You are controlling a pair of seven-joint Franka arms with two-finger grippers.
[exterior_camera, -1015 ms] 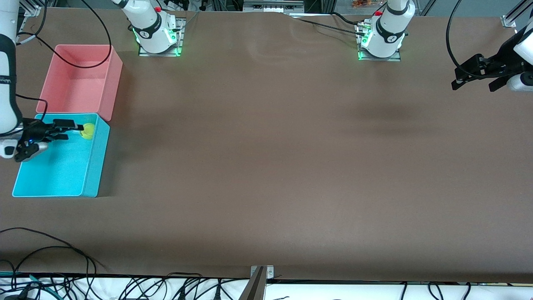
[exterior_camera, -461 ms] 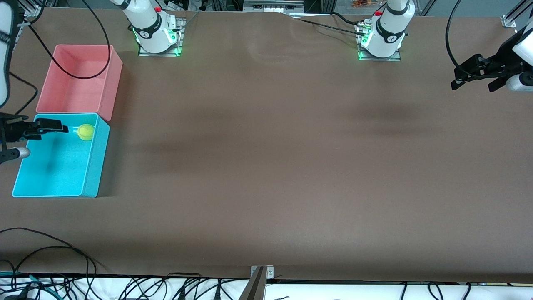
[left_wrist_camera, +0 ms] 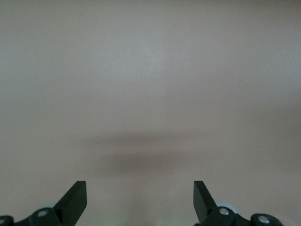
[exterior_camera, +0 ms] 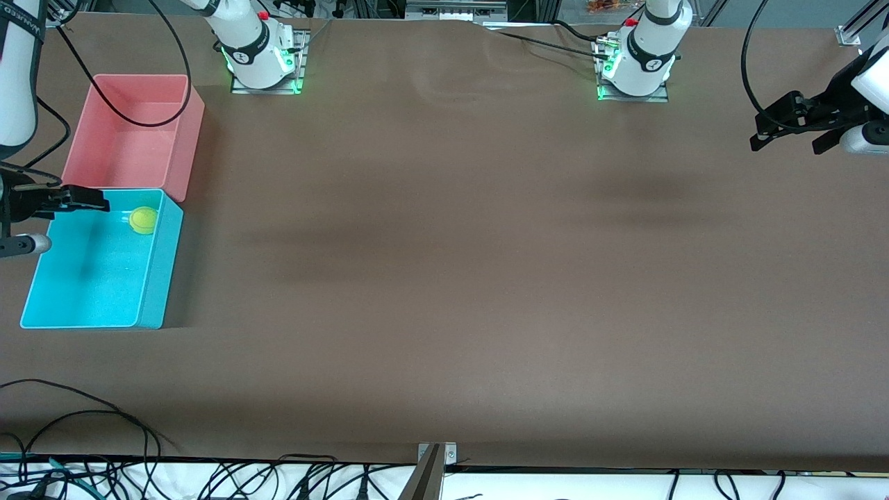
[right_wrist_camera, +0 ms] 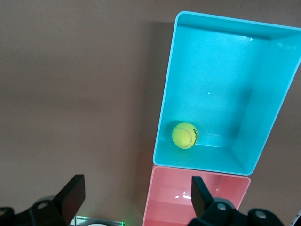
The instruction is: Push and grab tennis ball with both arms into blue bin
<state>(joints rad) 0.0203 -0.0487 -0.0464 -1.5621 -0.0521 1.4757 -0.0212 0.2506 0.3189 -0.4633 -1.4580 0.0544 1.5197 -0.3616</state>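
Note:
The tennis ball [exterior_camera: 143, 220] lies in the blue bin [exterior_camera: 83, 292], in the corner nearest the pink bin; it also shows in the right wrist view [right_wrist_camera: 185, 135] inside the blue bin [right_wrist_camera: 225, 70]. My right gripper [exterior_camera: 87, 203] is open and empty, raised over the bin's edge at the right arm's end of the table, apart from the ball; its jaws stand wide in the right wrist view [right_wrist_camera: 136, 195]. My left gripper [exterior_camera: 785, 147] is open and empty, up over the bare table at the left arm's end [left_wrist_camera: 140, 197].
A pink bin [exterior_camera: 125, 139] of the same size stands against the blue bin, farther from the front camera, and is empty [right_wrist_camera: 197, 197]. Black cables [exterior_camera: 83, 417] lie along the table's front edge. Both arm bases [exterior_camera: 260, 55] stand at the back.
My right gripper has pulled up and away from the ball toward the table's end, leaving the ball in the blue bin. The left gripper has barely moved.

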